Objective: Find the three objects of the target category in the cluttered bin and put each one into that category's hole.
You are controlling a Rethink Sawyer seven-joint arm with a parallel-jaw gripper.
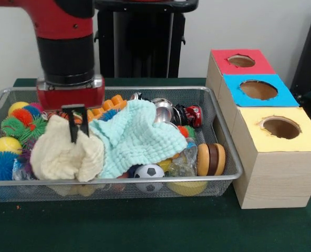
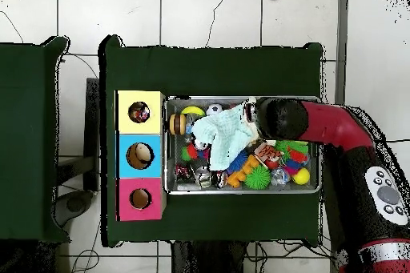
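Front view, gripper [image 1: 78,126] pinched shut on cream cloth [image 1: 66,155], inside wire bin [image 1: 226,142].

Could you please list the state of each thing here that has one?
Claw: shut on cream cloth, pinching its top.
Mint cloth: spread over the clutter.
Bin: full.
Yellow hole: something inside.
Blue hole: something inside.
Red hole: contents unclear.
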